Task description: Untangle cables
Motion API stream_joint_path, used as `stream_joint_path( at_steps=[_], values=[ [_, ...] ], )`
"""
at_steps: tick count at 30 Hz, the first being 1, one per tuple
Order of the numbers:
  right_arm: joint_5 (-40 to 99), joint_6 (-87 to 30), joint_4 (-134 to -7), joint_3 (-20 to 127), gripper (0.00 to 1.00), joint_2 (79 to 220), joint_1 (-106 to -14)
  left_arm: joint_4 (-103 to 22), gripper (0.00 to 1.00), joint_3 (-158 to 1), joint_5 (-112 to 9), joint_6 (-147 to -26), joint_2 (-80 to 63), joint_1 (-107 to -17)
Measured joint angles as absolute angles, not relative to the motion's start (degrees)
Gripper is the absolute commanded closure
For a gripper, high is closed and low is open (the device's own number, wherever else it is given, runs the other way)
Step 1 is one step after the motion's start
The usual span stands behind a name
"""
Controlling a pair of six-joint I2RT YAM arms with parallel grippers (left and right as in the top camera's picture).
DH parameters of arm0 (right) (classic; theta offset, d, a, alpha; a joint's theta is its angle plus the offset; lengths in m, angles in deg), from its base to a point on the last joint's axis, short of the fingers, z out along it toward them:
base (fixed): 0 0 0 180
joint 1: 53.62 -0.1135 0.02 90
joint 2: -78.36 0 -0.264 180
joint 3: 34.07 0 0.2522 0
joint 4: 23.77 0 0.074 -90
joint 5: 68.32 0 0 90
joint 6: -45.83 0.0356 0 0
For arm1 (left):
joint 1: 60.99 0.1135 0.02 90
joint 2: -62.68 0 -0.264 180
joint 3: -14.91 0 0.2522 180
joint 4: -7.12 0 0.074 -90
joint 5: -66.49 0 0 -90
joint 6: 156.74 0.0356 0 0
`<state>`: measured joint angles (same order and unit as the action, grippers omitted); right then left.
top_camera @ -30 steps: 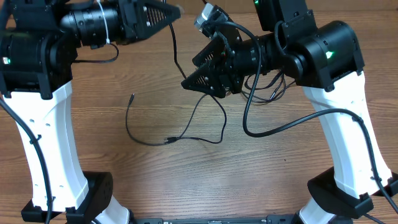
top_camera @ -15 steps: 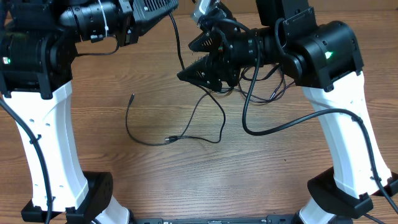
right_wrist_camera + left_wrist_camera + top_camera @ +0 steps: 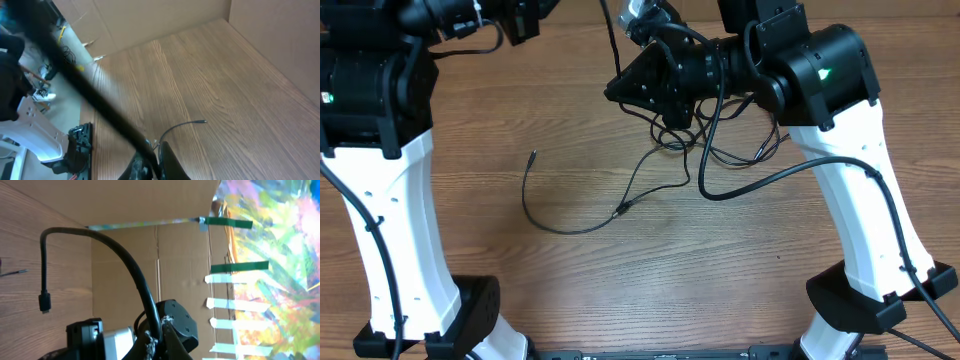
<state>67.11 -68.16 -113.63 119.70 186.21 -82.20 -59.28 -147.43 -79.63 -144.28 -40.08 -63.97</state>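
The right gripper (image 3: pixel 616 92) is clamped on a strand of the thin black cables (image 3: pixel 565 231); its wrist view shows the cord running straight into closed fingertips. The left gripper (image 3: pixel 162 332), beyond the right gripper on the left arm's side and almost out of the overhead view, is likewise pinched on a cord, whose small black plug (image 3: pixel 45 302) hangs free.

Over the last second both grippers have drawn toward the far edge of the brown wood-grain table (image 3: pixel 520 280). A single plug lying across another cable has slid closer to the right gripper, and the slack loop beside that plug has been pulled out. That suggests the slack is being taken up. Yet the bunched tangle (image 3: pixel 670 138) just under the right gripper looks unresolved.

A thick black robot wire (image 3: pixel 715 197) loops across the thin strands on the right gripper's base side and could snag them. One loose cable tip (image 3: pixel 533 155) lies well apart from the gripper.
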Motion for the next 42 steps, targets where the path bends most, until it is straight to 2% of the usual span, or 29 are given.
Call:
stream_joint_path(
  at_steps=[2,6,8,9,15,24,29,34,42],
  values=[
    [68.0,-68.0,-113.9,119.7,0.96,186.2,-81.5,-59.3,0.92,-147.4,-79.6,-144.1,-40.1,-62.4],
    [71.1,-67.2,-114.1,119.7,0.96,186.2,-79.5,-61.0,0.65,-147.4,-79.4,-140.5,-40.0,-57.7],
    [72.6,-66.8,-113.6,119.7,0.96,186.2,-78.9,-63.5,0.44,-147.4,-79.1,-137.4,-39.9,-55.7],
    [73.4,-66.6,-112.8,119.7,0.96,186.1,-78.7,-64.8,0.41,-147.4,-78.9,-135.7,-39.9,-55.0],
    [74.9,-61.5,-104.9,119.5,0.96,184.5,-78.6,-73.6,0.43,-147.4,-78.1,-124.2,-39.9,-54.5],
    [69.1,-47.7,-89.4,119.5,0.96,179.1,-78.4,-92.1,0.42,-147.4,-77.2,-106.6,-39.9,-56.1],
    [62.7,-42.6,-89.3,119.5,0.96,177.3,-75.7,-98.2,0.41,-147.4,-77.2,-99.1,-39.9,-56.9],
    [56.0,-40.9,-93.8,119.4,0.96,177.3,-67.3,-103.2,0.42,-147.4,-77.0,-93.1,-39.9,-56.9],
    [52.0,-41.0,-94.2,119.4,0.96,177.3,-47.5,-103.3,0.38,-147.4,-76.6,-88.4,-39.9,-58.4]
  ],
)
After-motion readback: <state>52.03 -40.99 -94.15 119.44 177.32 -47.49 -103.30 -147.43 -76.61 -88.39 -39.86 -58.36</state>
